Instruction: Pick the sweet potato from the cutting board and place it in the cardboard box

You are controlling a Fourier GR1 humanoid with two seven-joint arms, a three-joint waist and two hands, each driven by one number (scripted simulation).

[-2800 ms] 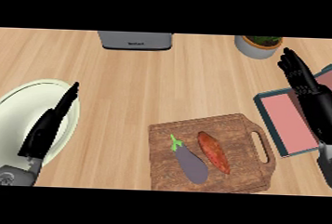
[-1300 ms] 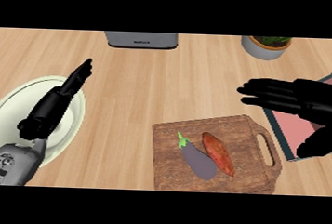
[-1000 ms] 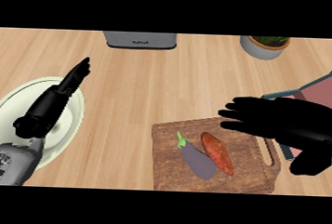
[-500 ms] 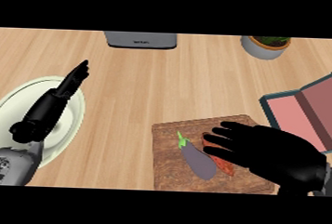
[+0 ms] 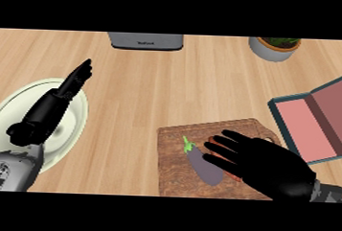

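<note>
Orange skin shows only in slivers. The sweet potato [image 5: 213,140] lies on the cutting board [image 5: 173,182], almost wholly under my right hand [image 5: 264,166]. The fingers there are spread and fairly straight above it, not curled round anything. I cannot tell whether they touch it. A purple eggplant [image 5: 204,167] lies just beside the sweet potato on its left, close enough to get nudged or caught up. My left hand [image 5: 58,101] rests over the plate [image 5: 78,128] at the view's left, fingers straight, holding nothing. The box [image 5: 322,125] stands open off the board's right side, pink-red inside.

Handling, my judgement: the root should be stiff and solid, with some weight to it, so crushing is no worry. The tapered ends would likely slip out of a pinch. It is best taken across the thick middle, thumb on one long side and fingers on the other, keeping clear of the eggplant. The board gives a flat, hard base, but the potato may roll if pushed sideways.
</note>
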